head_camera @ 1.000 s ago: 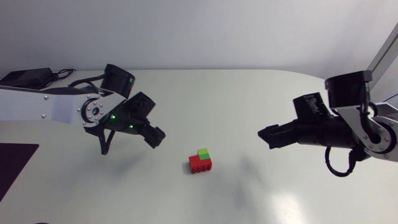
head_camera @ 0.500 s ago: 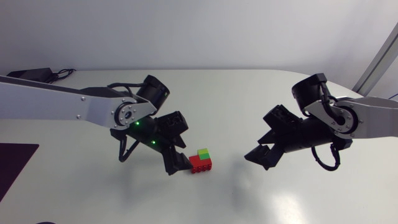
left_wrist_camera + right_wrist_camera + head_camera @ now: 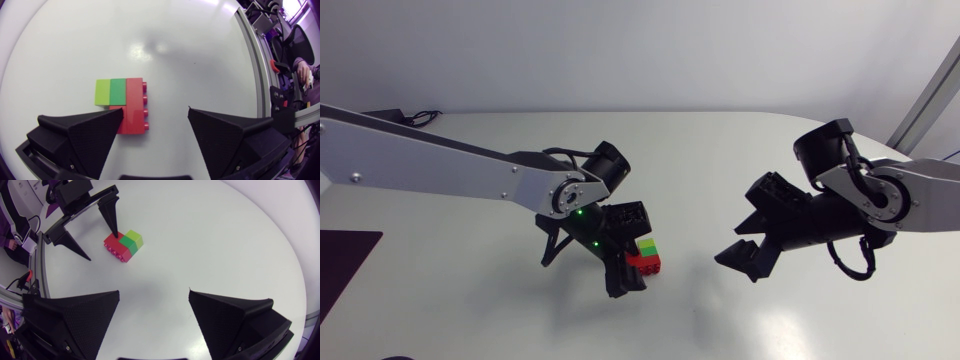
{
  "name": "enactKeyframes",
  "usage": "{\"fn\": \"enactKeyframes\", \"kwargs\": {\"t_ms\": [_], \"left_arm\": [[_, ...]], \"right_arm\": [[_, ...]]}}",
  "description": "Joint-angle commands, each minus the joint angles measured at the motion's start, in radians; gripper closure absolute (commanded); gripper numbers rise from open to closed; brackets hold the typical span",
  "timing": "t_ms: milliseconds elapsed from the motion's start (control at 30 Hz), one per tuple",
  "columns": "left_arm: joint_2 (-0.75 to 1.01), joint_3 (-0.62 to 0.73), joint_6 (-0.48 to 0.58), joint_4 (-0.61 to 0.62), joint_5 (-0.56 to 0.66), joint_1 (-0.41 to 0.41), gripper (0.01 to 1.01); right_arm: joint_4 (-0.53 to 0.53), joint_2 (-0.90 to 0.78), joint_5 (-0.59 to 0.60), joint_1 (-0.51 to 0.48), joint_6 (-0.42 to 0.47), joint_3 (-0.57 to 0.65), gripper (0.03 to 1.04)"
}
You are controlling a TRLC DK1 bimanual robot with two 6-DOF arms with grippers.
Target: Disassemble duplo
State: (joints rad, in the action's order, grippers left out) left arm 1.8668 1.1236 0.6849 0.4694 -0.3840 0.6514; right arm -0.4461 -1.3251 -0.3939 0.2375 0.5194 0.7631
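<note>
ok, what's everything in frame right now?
Table: 1, white, under everything.
Red bricks: 2, red, mid-table, a long one as base of the stack, a short one beside the green brick.
Green brick: 1, green, on the long red brick.
Lime brick: 1, lime, next to the green brick, same level.
Cable: 1, black, table's far left edge.
Left gripper: 1, black, open, one finger against a red brick.
Right gripper: 1, black, open, apart from the stack.

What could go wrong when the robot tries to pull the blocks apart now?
The stack sits off-centre in the open left gripper: one finger is at a red brick, the other well apart from it. Closing might shove or tip the stack. The right gripper hangs open, away from the stack, so a lone pull would probably lift the whole stack in one piece.
</note>
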Motion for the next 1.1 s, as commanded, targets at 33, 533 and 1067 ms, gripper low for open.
{"fn": "enactKeyframes", "kwargs": {"t_ms": [33,533,1067], "left_arm": [[0.049,0.024,0.004,-0.026,0.053,0.010,0.146],[0.078,0.027,-0.019,-0.063,0.175,0.021,0.295],[0.014,-0.013,-0.015,-0.095,0.126,0.021,0.762]], "right_arm": [[-0.025,0.023,-0.013,0.013,0.030,-0.031,0.07],[-0.037,0.063,-0.016,0.023,0.044,-0.050,0.07],[-0.060,0.115,-0.022,0.025,0.059,-0.082,0.07]]}}
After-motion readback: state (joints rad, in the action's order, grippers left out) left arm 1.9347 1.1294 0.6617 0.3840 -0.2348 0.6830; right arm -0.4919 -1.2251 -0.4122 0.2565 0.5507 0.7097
